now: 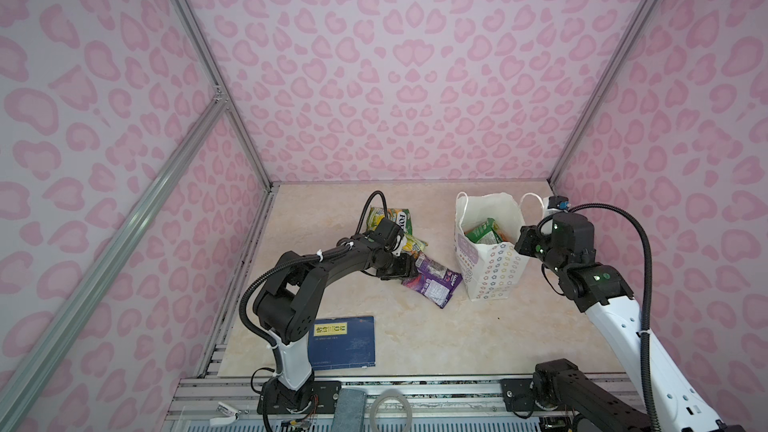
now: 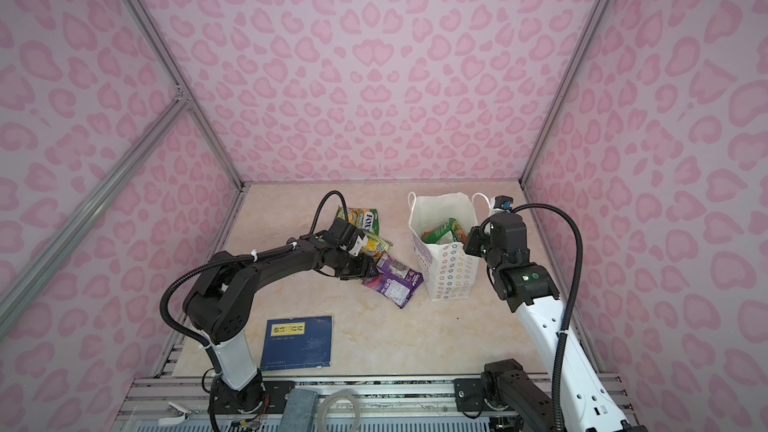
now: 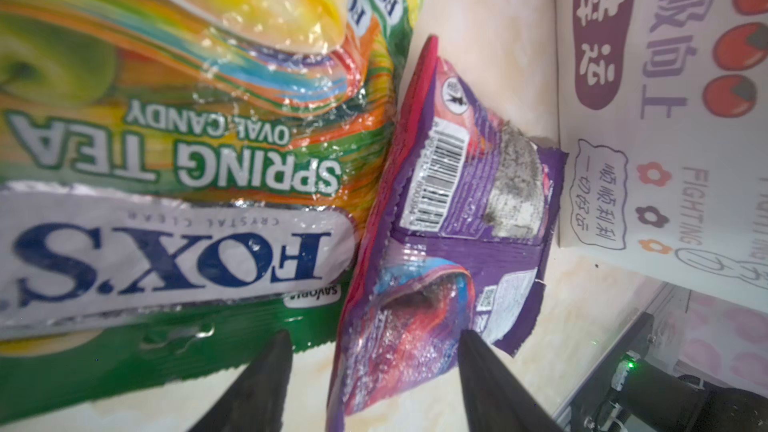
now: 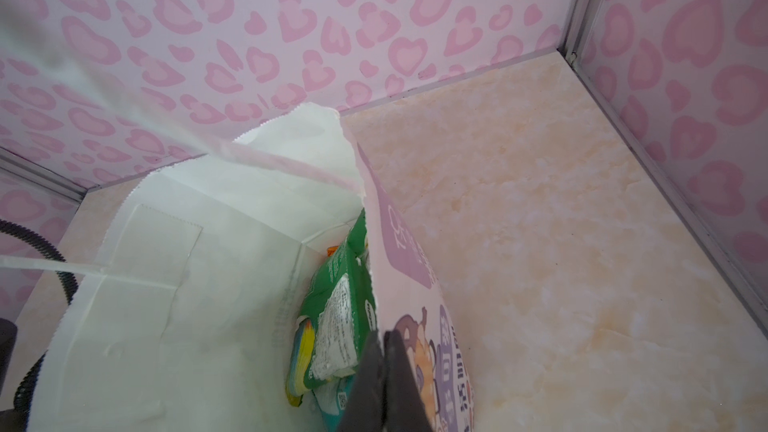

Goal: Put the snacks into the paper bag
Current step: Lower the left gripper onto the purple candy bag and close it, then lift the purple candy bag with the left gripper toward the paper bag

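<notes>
A purple snack packet lies on the table left of the paper bag. My left gripper is low over its near end, open, with the packet's end between the fingers. One finger touches the packet and a gap shows at the other. Two green-yellow FOX'S packets lie just behind. More snacks sit inside the bag. My right gripper is shut on the bag's rim.
A flat dark-blue book lies at the front left beside the left arm's base. Pink patterned walls enclose the table on three sides. A tape roll and a grey block rest on the front rail.
</notes>
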Controlling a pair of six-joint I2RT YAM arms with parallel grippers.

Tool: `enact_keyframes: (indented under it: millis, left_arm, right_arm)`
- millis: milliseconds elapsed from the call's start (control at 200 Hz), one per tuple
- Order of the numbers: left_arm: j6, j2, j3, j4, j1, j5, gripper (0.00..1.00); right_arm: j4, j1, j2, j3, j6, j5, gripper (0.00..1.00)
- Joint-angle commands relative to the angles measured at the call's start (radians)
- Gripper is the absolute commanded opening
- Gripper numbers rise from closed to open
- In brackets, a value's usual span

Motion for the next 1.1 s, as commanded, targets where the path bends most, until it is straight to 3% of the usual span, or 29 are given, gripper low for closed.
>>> enact_keyframes:
  millis: [0, 320, 425, 650, 825, 1095]
  left_arm:
    - [0.017, 0.016, 0.006, 0.039, 0.003, 0.080, 0.60]
    - [-0.005, 0.080, 0.019, 0.053, -0.004, 0.147, 0.47]
    - [-0.019, 0.105, 0.029, 0.058, -0.009, 0.148, 0.37]
    - [-0.063, 0.053, 0.025, 0.081, -0.009, 0.169, 0.04]
    - [-0.149, -0.078, -0.010, 0.122, -0.012, 0.169, 0.04]
    - [-0.184, -0.293, -0.020, 0.072, -0.012, 0.077, 0.04]
  right_arm:
    - [0.028, 0.002, -0.009, -0.009, 0.003, -0.013, 0.00]
    - [0.040, 0.002, -0.019, -0.020, 0.006, -0.031, 0.00]
    - [0.043, 0.001, -0.019, -0.023, 0.008, -0.037, 0.00]
    - [0.044, 0.002, -0.028, -0.028, 0.007, -0.032, 0.00]
    - [0.043, 0.002, -0.034, -0.029, 0.003, -0.019, 0.00]
    - [0.053, 0.002, -0.026, -0.034, 0.005, -0.031, 0.00]
